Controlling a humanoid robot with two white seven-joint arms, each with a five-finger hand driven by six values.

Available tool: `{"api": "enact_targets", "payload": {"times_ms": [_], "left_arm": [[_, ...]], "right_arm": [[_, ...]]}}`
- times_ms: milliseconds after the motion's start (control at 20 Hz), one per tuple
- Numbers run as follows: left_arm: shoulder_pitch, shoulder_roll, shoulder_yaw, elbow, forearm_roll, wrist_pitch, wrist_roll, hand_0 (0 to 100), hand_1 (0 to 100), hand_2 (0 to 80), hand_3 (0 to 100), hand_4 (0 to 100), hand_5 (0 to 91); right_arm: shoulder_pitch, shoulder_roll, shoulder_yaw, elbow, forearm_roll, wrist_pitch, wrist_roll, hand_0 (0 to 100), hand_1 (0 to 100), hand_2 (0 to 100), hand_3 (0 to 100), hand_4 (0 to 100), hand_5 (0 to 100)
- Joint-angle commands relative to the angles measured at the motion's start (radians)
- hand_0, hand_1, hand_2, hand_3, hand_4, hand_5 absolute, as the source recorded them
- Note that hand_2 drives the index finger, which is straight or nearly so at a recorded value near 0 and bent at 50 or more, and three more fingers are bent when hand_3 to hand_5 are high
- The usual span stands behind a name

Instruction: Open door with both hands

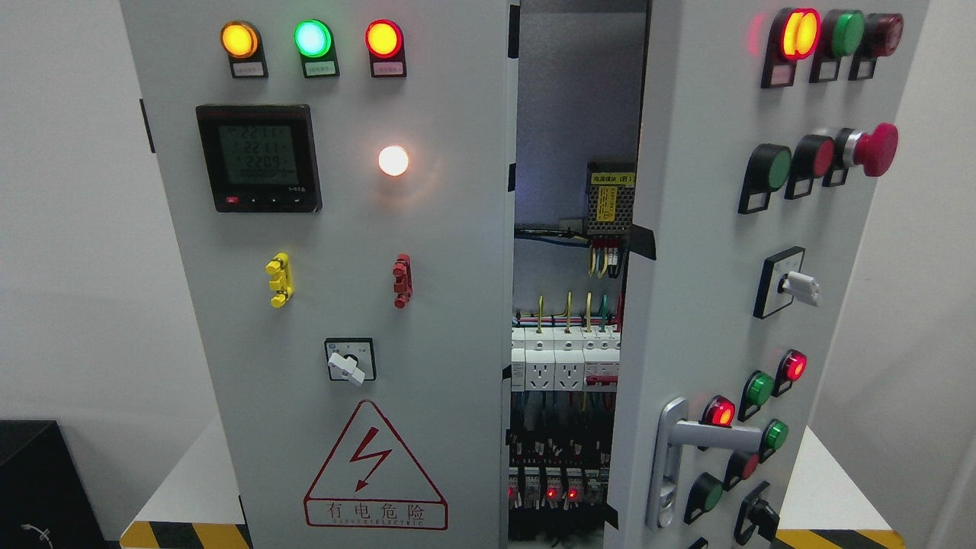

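Observation:
A grey electrical cabinet fills the head view. Its left door (343,305) carries four lit lamps, a digital meter (259,158), a rotary switch (350,361) and a red lightning warning triangle (374,469). The right door (686,252) is swung partly outward, leaving a gap (568,343) that shows breakers, sockets and wiring inside. A silver lever handle (705,438) sits low on the right door, among several push buttons and a red mushroom stop button (873,149). Neither of my hands appears in the picture.
The cabinet stands on a white platform (183,480) edged with yellow-black hazard tape (183,535). A black box (42,488) sits at the lower left. Plain white walls lie on both sides.

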Motion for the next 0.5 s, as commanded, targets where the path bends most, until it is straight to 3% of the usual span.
{"api": "enact_targets", "payload": {"times_ms": [0, 100, 250, 350, 401, 451], "left_arm": [[0.053, 0.192, 0.036, -0.288, 0.201, -0.037, -0.114, 0, 0, 0.0, 0, 0, 0.0], [0.169, 0.431, 0.018, -0.605, 0.608, -0.040, -0.224, 0, 0, 0.0, 0, 0, 0.0], [0.367, 1.022, 0.053, -0.983, 1.239, -0.042, -0.393, 0, 0, 0.0, 0, 0, 0.0], [0.516, 1.339, 0.142, -0.997, 1.649, -0.040, -0.564, 0, 0, 0.0, 0, 0, 0.0], [0.553, 1.442, 0.195, -0.916, 1.792, -0.037, -0.681, 0, 0, 0.0, 0, 0, 0.0], [0.552, 1.482, 0.238, -0.850, 1.813, -0.036, -0.770, 0, 0, 0.0, 0, 0, 0.0]], "right_arm": [[0.000, 0.000, 0.000, 0.000, 0.000, 0.000, 0.000, 0, 0, 0, 0, 0, 0], [0.000, 0.000, 0.000, 0.000, 0.000, 0.000, 0.000, 0, 0, 0, 0, 0, 0], [0.000, 0.000, 0.000, 0.000, 0.000, 0.000, 0.000, 0, 0, 0, 0, 0, 0], [0.000, 0.000, 0.000, 0.000, 0.000, 0.000, 0.000, 0, 0, 0, 0, 0, 0], [0.000, 0.000, 0.000, 0.000, 0.000, 0.000, 0.000, 0, 0, 0, 0, 0, 0], [0.000, 0.000, 0.000, -0.001, 0.000, 0.000, 0.000, 0, 0, 0, 0, 0, 0]]}}
